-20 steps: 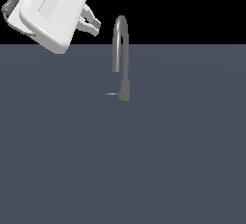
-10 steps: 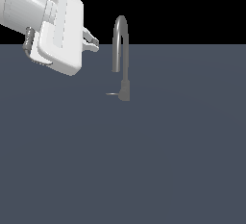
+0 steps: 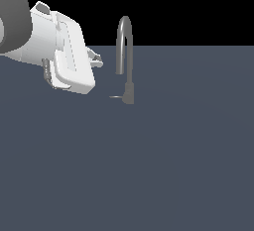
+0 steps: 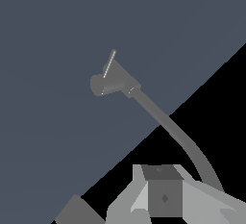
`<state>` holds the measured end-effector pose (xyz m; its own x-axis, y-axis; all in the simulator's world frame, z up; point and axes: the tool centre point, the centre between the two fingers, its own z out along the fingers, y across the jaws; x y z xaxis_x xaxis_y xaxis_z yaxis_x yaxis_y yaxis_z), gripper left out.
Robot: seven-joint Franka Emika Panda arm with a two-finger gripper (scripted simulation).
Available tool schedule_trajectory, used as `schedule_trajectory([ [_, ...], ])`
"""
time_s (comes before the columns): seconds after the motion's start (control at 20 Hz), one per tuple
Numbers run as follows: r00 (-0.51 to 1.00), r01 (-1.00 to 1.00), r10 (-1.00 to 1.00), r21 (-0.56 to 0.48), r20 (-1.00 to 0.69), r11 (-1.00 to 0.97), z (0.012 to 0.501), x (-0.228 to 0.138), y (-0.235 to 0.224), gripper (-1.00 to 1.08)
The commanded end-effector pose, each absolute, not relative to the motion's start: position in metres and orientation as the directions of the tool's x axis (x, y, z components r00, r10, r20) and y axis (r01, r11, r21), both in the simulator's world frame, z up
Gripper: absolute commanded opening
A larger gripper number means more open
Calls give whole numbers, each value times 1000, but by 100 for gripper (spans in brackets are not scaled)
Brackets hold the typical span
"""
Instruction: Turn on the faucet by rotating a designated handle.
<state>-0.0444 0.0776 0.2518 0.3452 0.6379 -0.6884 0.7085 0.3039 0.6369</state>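
Gripper (image 3: 97,59) hangs to exterior view's left of faucet (image 3: 125,51), clear of handle (image 3: 116,96) jutting from base; finger state can't be told.

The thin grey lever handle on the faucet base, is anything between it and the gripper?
Nothing visible does. The gripper hangs above and to the exterior view's left of the thin grey lever handle, with only bare dark surface between; the arched grey spout stands aside.
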Motion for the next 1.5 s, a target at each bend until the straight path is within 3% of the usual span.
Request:
schedule_trajectory([
  [0.0,318,696,624,623,-714,357,243,-40,79,-100],
  [1.45,68,424,311,309,-948,851,134,3,70,-100],
])
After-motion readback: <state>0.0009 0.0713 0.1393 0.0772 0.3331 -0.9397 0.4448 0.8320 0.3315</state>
